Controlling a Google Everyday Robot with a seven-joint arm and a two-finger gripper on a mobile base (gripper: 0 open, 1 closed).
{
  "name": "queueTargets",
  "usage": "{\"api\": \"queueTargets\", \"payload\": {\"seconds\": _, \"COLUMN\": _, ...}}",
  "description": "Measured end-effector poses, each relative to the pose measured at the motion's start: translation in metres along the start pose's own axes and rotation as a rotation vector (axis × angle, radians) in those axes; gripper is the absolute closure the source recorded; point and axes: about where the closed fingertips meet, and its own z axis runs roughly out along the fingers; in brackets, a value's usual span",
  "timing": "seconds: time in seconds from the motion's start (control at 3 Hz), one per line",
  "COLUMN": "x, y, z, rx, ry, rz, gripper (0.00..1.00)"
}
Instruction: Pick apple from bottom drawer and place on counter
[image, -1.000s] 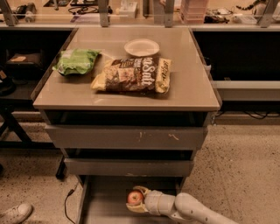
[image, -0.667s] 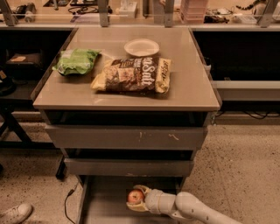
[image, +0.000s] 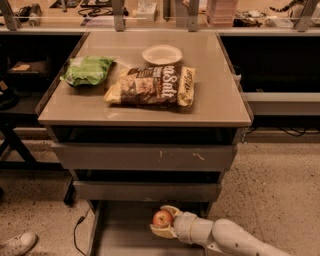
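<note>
The red apple (image: 162, 218) sits between the two fingers of my gripper (image: 163, 220), over the open bottom drawer (image: 120, 235). The fingers close around the apple from above and below. My white arm reaches in from the lower right. The beige counter (image: 215, 100) is the cabinet top above the two shut grey drawers.
On the counter lie a green chip bag (image: 88, 70), a brown-and-yellow snack bag (image: 152, 86) and a white bowl (image: 161, 54). A cluttered workbench (image: 150, 12) runs along the back. A white shoe (image: 17, 243) and a black cable (image: 77, 227) are on the floor at left.
The gripper with the apple has risen from the bottom drawer, shifting slightly sideways.
</note>
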Motion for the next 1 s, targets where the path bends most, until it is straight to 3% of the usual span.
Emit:
{"api": "queueTargets", "payload": {"seconds": 0.33, "x": -0.056, "y": 0.005, "z": -0.038, "rx": 0.045, "ry": 0.028, "rz": -0.073, "gripper": 1.0}}
{"api": "queueTargets", "payload": {"seconds": 0.67, "x": -0.056, "y": 0.006, "z": -0.038, "rx": 0.043, "ry": 0.027, "rz": -0.071, "gripper": 1.0}}
{"api": "queueTargets", "payload": {"seconds": 1.0, "x": -0.084, "y": 0.009, "z": -0.058, "rx": 0.054, "ry": -0.01, "rz": -0.09, "gripper": 1.0}}
